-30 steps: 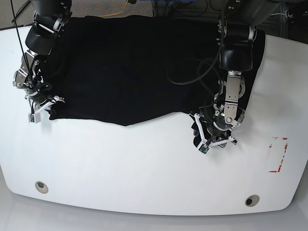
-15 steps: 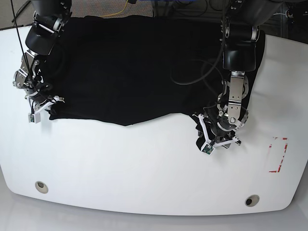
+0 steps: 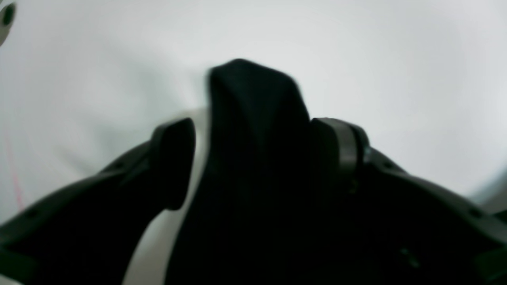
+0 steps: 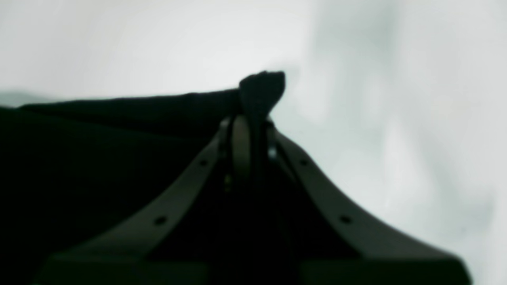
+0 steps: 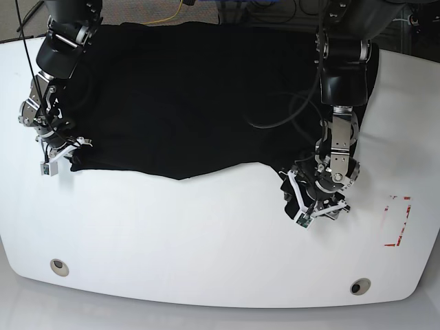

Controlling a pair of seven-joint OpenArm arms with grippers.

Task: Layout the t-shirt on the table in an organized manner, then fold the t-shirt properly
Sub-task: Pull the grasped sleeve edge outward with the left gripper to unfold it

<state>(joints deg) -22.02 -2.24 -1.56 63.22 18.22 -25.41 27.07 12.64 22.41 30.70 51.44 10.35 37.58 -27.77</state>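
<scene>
White and glossy, the worktop [image 5: 206, 234] carries the t-shirt [image 5: 192, 96] spread across its far half, the near hem running unevenly from the robot's right corner to its left one. What has just changed sits at the left gripper [image 5: 317, 201]: its fingers [image 3: 174, 158] now stand wide apart, with a peak of black cloth rising between them — one finger shows white worktop between itself and the fabric, while the other lies against the cloth, so the corner looks released, or all but released, rather than pinched. Compared with the base view 1 second earlier, this gripper has travelled nearer the front edge and a little toward the red outline mark [image 5: 399, 221], dragging the hem corner with it, and the fingers have opened at the end of that pull. The right gripper [image 5: 63, 152] has not moved — its fingers are pressed together on a small tuft of the shirt's other corner. My reading: the layout stretch on the left side is finishing, and folding has not begun.
</scene>
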